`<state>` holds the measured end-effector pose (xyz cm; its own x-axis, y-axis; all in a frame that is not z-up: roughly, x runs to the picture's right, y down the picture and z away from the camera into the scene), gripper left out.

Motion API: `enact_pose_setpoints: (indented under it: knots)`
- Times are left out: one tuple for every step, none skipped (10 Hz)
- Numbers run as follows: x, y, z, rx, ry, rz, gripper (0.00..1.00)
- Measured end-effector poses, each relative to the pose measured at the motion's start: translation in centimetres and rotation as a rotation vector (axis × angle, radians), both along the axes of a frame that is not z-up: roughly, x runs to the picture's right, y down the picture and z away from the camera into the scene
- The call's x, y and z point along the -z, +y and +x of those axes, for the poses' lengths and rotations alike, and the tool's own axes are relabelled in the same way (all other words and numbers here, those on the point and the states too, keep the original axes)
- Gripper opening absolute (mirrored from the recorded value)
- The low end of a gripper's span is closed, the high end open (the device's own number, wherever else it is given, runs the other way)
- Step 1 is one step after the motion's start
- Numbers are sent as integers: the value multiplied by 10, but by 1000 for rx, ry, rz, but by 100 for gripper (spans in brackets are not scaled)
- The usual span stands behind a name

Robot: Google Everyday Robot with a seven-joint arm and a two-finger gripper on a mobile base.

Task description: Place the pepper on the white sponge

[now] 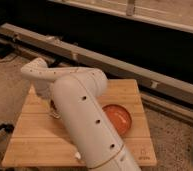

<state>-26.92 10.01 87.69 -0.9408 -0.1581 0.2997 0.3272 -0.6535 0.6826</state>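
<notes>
My white arm [85, 115] fills the middle of the camera view and reaches down over the left part of the wooden table [35, 137]. The gripper [53, 110] is low over the table's left side, mostly tucked behind the arm's forearm and wrist [37, 72]. Only a small dark bit shows under the wrist there, and I cannot tell what it is. The pepper is hidden behind the arm; a small white piece, maybe the sponge, shows at the arm's left edge, near the table's front.
A round orange-red dish [119, 118] sits on the table just right of the arm. Bare floor lies left of the table. A long metal rail [115, 62] runs behind it, below a dark wall.
</notes>
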Motion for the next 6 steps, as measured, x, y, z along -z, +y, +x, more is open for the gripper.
enact_pose_setpoints:
  knots:
    - [-1,0,0,1,1,4,80]
    - [-1,-1,0,1,2,10,80]
    - [-2,-2,0,1,4,13,80]
    - [-4,-3,0,-1,6,15,80]
    - [-6,-5,1,-6,9,18,80]
    - [-8,-6,2,-10,11,21,80]
